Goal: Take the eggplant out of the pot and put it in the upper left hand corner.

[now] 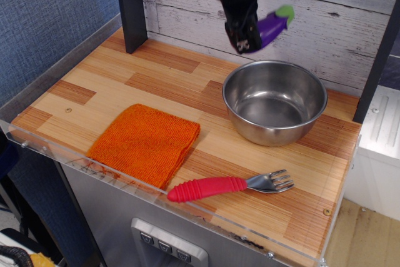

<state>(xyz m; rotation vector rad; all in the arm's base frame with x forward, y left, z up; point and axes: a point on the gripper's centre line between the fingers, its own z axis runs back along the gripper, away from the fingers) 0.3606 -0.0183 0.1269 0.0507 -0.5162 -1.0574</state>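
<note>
My gripper (250, 37) is shut on the eggplant (274, 24), a glossy purple toy with a light green stem cap pointing up right. It holds it in the air well above the pot's far left rim, in front of the white plank wall. The pot (275, 101), a round shiny steel bowl, stands at the right back of the table with nothing in it. The upper left hand corner (134, 60) is bare wood-plank tabletop beside a dark vertical post (130, 7), to the left of and below the gripper.
An orange cloth (145, 142) lies folded at the front left. A fork with a red handle (229, 186) lies near the front edge. A clear raised lip (156, 186) runs along the table's front. A dark post (378, 54) stands at the right.
</note>
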